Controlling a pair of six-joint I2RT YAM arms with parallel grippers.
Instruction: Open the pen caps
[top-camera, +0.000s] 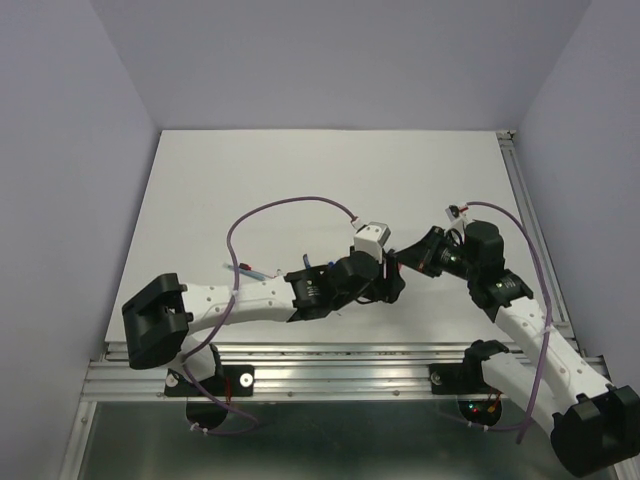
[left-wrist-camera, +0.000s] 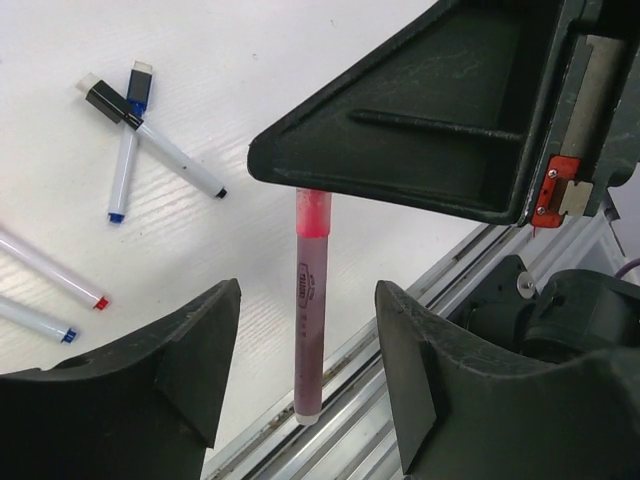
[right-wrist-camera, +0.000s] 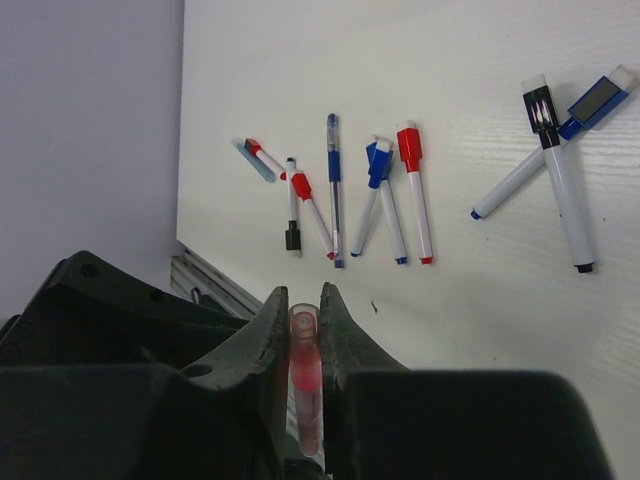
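Note:
A pink pen (left-wrist-camera: 310, 330) hangs upright in the air, over the table's near edge. My right gripper (right-wrist-camera: 303, 300) is shut on its upper end, where the brighter pink cap (left-wrist-camera: 313, 212) sits. In the right wrist view the pen (right-wrist-camera: 305, 375) is pinched between both fingers. My left gripper (left-wrist-camera: 308, 290) is open around the lower barrel, with a gap on each side and no contact. In the top view the two grippers meet at the table's front middle (top-camera: 396, 270). Other capped pens lie on the table: red cap (right-wrist-camera: 409, 148), blue cap (right-wrist-camera: 378, 160), black cap (right-wrist-camera: 292, 238).
A crossed pair of pens, one with a black cap (left-wrist-camera: 105, 100) and one with a blue cap (left-wrist-camera: 138, 88), lies apart from the row. An aluminium rail (left-wrist-camera: 420, 300) runs along the table's near edge under the pen. The white table (top-camera: 300, 180) stretches behind the arms.

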